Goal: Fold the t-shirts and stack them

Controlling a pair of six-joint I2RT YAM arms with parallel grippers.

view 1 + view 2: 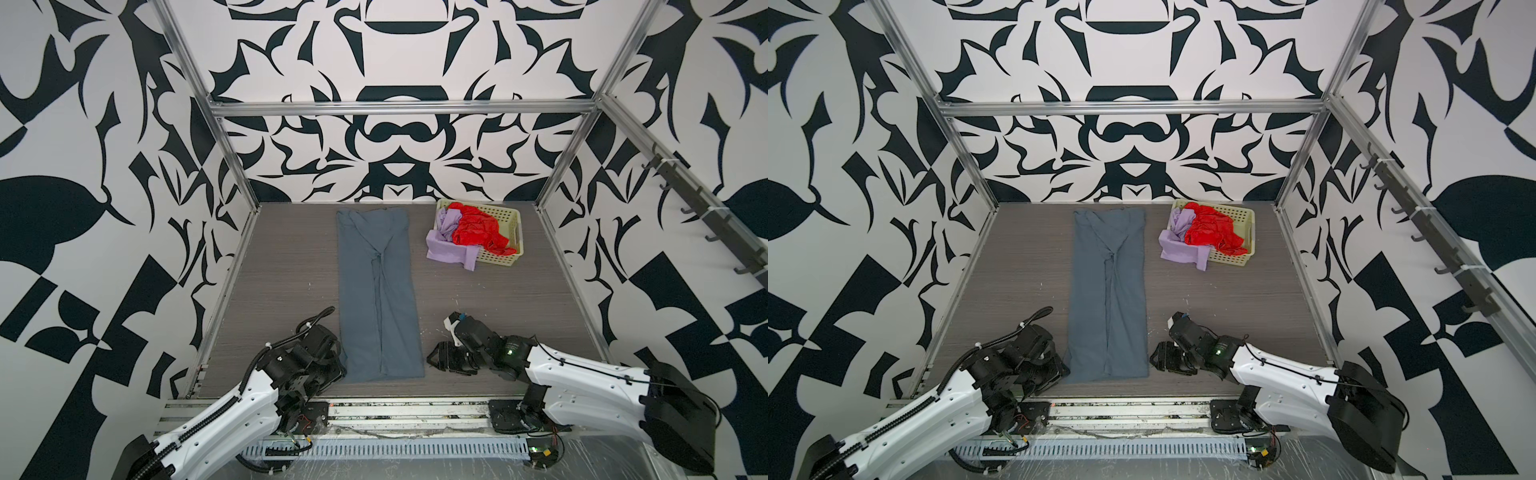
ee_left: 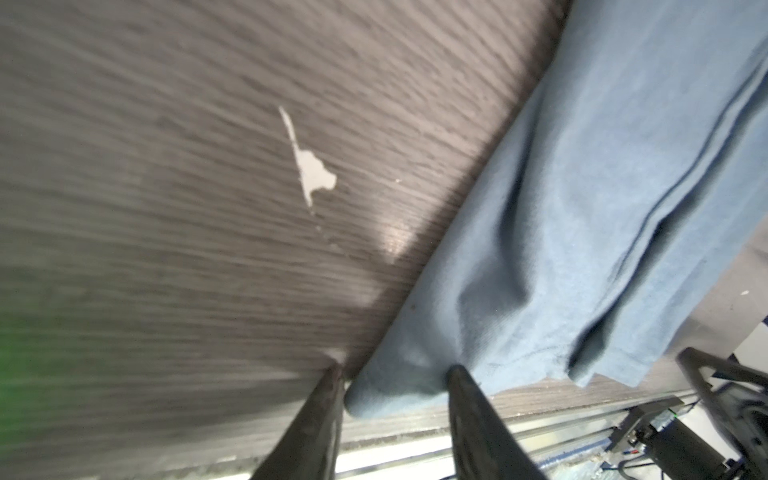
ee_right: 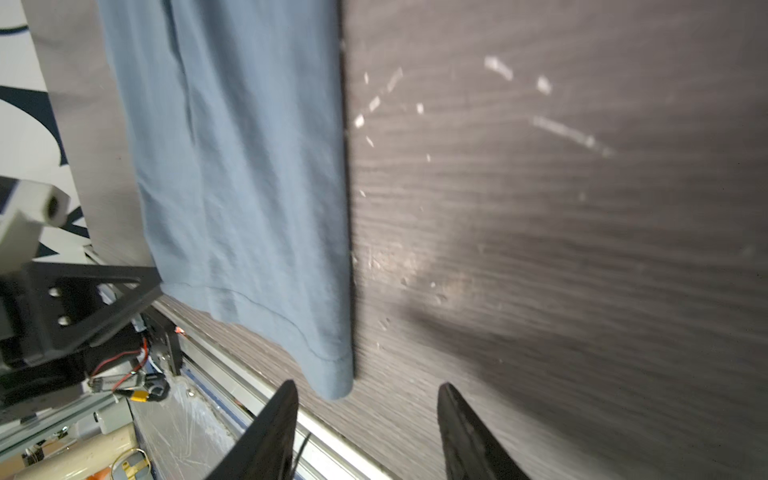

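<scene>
Left hand (image 2: 395, 370) is low at the near-left corner of the blue-grey shirt (image 1: 378, 291). Jaws are partly open and straddle that corner: one is down on the bare bench (image 1: 282, 270) just outside the cloth edge, the other on top of the cloth, with fabric puckered between them. Not clamped, nothing lifted.

The shirt lies mid-bench as a long narrow strip running near to far. Its sides are folded in to meet along the centre, there are a few wrinkles, and the hem is at the near end.

Right hand (image 3: 368, 385) is just right of the near-right corner, jaws about half open and empty. The corner tip sits just ahead of the gap, untouched.

Far right is a cream basket (image 1: 509, 220). The lilac shirt (image 1: 444, 245) spills over its left rim onto the bench. The red shirt (image 1: 473, 230) is crumpled inside and drapes over the near rim. Both are unfolded.

Handling, my read:
- **Cloth:** thin jersey, light and limp with no stiffness, and the layers likely slide on each other.
- **Where to grip:** the strip is several layers thick at the edges, so pinch through all layers at both near corners, right at the hem where the stitching gives bite.
- **Top layer only:** the side fold opens.
- **Lift:** raise both corners level and together, or the strip skews.
- **Bench:** it looks smooth, so the cloth may drag and bunch rather than scoop.
</scene>
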